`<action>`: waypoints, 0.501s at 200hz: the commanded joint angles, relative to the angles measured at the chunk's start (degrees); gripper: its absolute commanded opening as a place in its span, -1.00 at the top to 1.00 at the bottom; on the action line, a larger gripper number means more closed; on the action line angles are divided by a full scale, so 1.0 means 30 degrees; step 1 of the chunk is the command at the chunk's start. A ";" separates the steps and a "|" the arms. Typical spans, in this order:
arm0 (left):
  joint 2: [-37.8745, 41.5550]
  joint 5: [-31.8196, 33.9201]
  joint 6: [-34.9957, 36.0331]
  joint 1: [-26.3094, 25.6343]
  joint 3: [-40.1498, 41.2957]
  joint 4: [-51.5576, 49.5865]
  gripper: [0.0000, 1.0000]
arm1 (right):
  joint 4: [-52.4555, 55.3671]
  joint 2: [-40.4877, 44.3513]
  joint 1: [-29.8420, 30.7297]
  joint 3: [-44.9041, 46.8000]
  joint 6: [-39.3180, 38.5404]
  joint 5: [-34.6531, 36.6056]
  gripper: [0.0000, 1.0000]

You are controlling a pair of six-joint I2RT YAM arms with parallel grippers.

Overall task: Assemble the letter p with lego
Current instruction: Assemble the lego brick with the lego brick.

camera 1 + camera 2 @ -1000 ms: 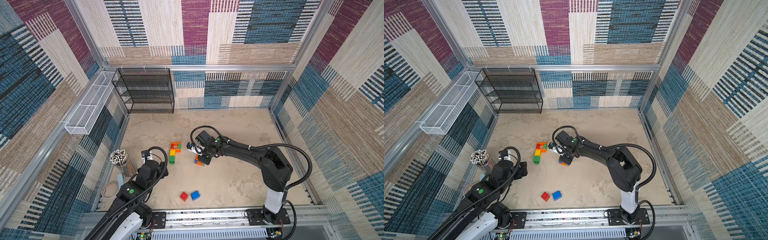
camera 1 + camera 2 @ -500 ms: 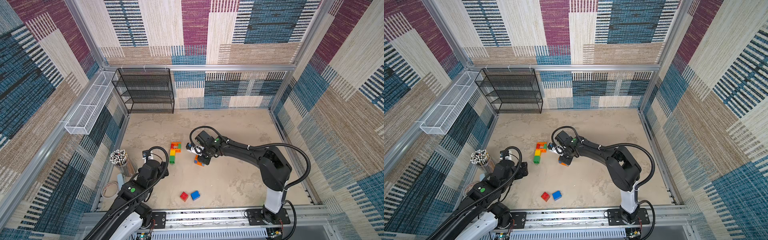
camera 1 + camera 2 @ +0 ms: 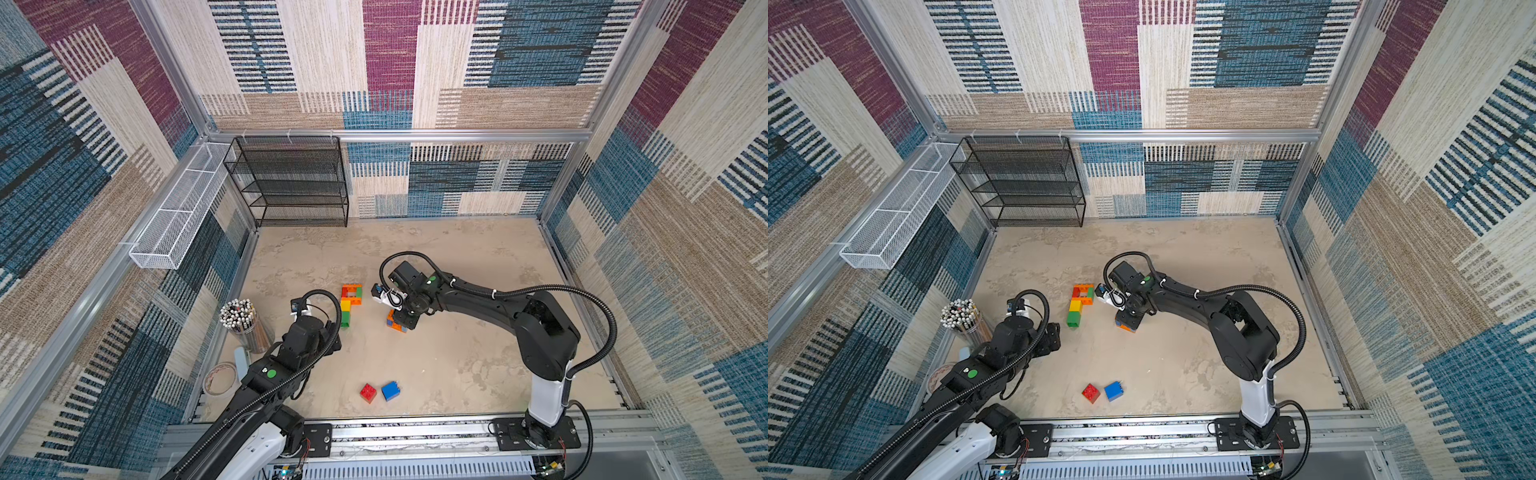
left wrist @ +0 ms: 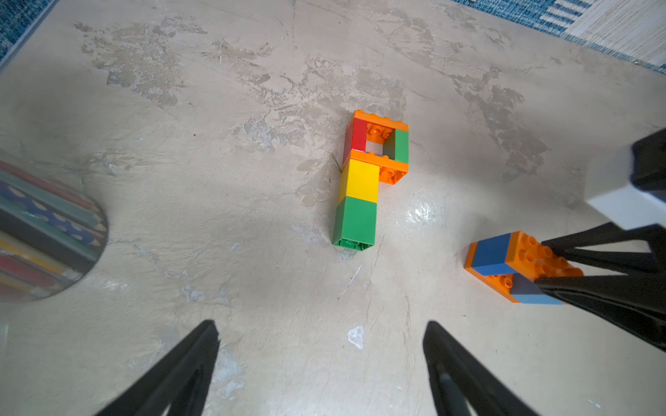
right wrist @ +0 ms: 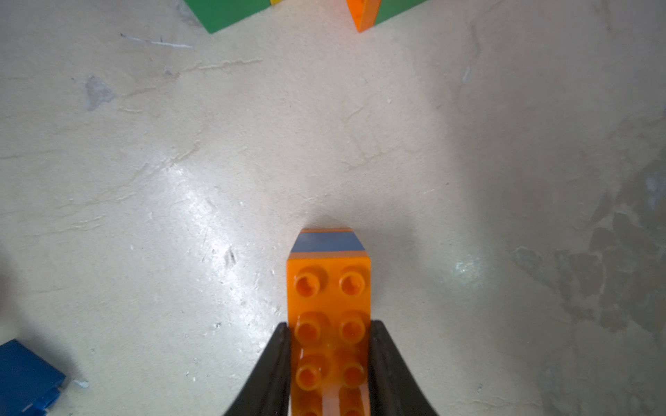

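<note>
I see the letter (image 4: pixel 360 180) lying flat on the table (image 3: pixel 457 365), near the middle. It has an orange bar on top, red and green at the sides of the loop, a second orange bar under them, then yellow and green as the stem. To my eye it reads already as a p.

Near it, but not touching, is an orange and blue stack (image 4: pixel 519 257): a long orange brick above, dark blue and light blue bricks under it, orange again at the bottom. My right claw (image 5: pixel 328 327) is clenched on the long sides of that top orange brick. I cannot tell if the stack rests on the table or is a little lifted.

My left claw (image 4: pixel 320 323) is released, fingers wide, over bare table short of the stem's foot, grasping nothing. A red brick (image 3: pixel 368 392) and a blue brick (image 3: pixel 390 390) lie together, well apart from the letter.

I judge the step in hand is to deal with this stack: leave it here, apart from the letter. The next move calls for my right claw to open and let go of the stack where it is, without twist, so the lower bricks do not peel off, and a path for my left claw that does not push the loose letter.
</note>
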State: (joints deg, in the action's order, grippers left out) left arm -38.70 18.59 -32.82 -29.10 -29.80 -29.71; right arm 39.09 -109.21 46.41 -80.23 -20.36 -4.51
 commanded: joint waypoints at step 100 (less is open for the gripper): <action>-0.2656 -0.2836 0.0100 0.0034 -0.0635 0.2639 -0.69 | 0.0288 0.0950 0.0013 -0.0094 -0.0303 0.0020 0.13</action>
State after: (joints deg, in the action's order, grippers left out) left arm -46.17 11.64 -32.84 -29.02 -31.00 -23.81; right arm 39.86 -107.66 46.41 -79.81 -20.69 -3.95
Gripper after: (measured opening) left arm 0.848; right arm 0.396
